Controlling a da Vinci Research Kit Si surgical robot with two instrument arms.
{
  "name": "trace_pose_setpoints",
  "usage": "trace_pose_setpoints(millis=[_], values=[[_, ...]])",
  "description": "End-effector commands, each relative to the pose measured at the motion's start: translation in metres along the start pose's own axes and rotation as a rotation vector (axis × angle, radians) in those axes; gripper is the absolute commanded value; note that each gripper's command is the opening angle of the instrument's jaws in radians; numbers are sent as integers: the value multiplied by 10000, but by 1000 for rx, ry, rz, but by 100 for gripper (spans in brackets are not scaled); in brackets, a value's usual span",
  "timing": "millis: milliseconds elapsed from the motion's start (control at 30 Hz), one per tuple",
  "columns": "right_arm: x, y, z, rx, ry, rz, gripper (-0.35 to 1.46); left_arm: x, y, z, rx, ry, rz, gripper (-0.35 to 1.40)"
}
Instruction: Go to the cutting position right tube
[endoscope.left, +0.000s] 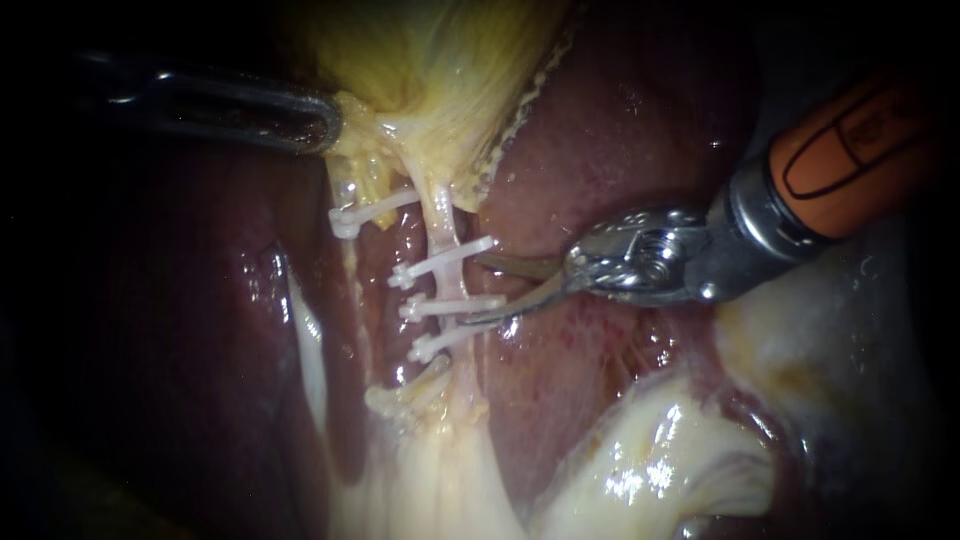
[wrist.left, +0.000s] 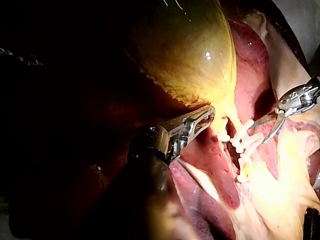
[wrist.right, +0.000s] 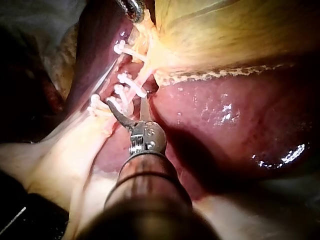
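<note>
Centre of the endoscope frame, the right tube (endoscope.left: 441, 215) is running top to bottom, pale and thin, from the gallbladder (endoscope.left: 440, 60) at the top down into whitish tissue at the bottom centre. Three white clips are crossing it: an upper clip (endoscope.left: 440, 263), a middle clip (endoscope.left: 452, 305) and a lower clip (endoscope.left: 440, 343). A fourth clip (endoscope.left: 365, 213) is sitting further left on what looks like the other tube.

My right instrument (endoscope.left: 478, 288) is coming in from the right edge over the liver (endoscope.left: 600, 150). Its two curved blades are standing moderately open and gripping nothing. The tips are lying just to the right of the tube, and the end of the middle clip is poking into the gap between them.

My left instrument (endoscope.left: 325, 122) is reaching in from the upper left. Its jaws are looking closed on the gallbladder's lower edge, I think, and pulling the tube straight.

I'm judging the tube as soft, wet, slippery and light, easy to tear. It is taut, so it should part cleanly. The clips are stiff, and the blades shouldn't bite on them. The place to take is a bare stretch between two clips, likely upper and middle. The blades need shifting a little up-frame and further left to straddle it.
</note>
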Motion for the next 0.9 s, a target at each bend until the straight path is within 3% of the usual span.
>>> trace_pose_setpoints(millis=[33, 433, 533, 900], values=[[1, 2, 1, 7, 6, -1, 123, 0, 0, 0, 0, 0, 0, -35], [11, 22, 40, 162, 101, 0, 130, 1, -1, 2, 1, 1, 0, -35], [11, 24, 55, 215, 135, -20, 135, 1, -1, 2, 1, 1, 0, -35], [17, 25, 81, 288, 266, -29, 145, 0, -2, 3, 1, 1, 0, -35]])
